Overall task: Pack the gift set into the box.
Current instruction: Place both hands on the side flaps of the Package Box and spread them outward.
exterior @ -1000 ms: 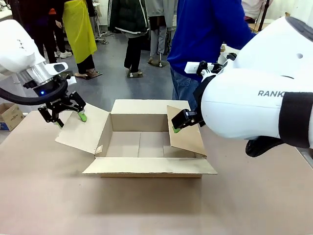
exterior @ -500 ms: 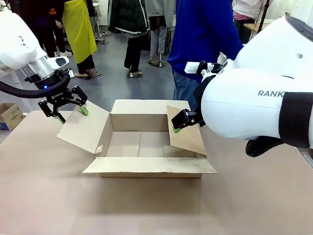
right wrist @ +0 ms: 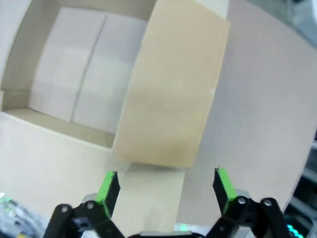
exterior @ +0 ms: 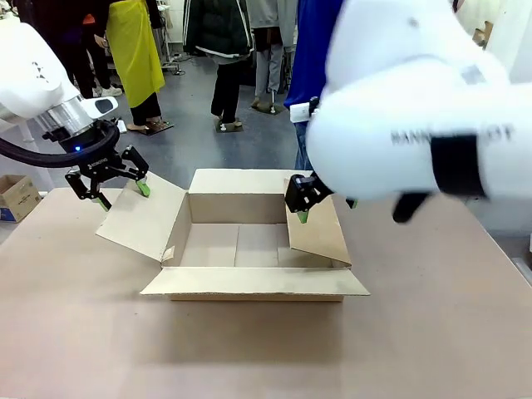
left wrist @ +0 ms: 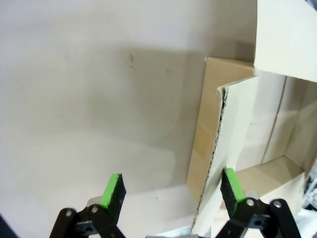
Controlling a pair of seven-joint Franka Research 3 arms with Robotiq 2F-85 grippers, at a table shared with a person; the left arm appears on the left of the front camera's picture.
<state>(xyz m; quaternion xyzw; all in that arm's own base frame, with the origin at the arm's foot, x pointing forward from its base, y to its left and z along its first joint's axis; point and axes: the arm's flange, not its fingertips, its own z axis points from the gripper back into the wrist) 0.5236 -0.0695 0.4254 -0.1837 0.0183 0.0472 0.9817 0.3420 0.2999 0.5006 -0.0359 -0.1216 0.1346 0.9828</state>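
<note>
While the box (exterior: 237,245) sits with its flaps open near the middle of the worktop (exterior: 75,332), toward its far edge, the left gripper (exterior: 122,194) hangs spread wide over the left flap (exterior: 137,223)'s outer edge, and the right gripper (right wrist: 166,184) gapes wide above the tilted right flap (exterior: 322,235).

My right arm (exterior: 416,108) is blurred and hides the far right corner of the box (exterior: 241,241). The frame cuts a small printed carton (exterior: 15,198) beyond the left edge of the tabletop (exterior: 432,332).
</note>
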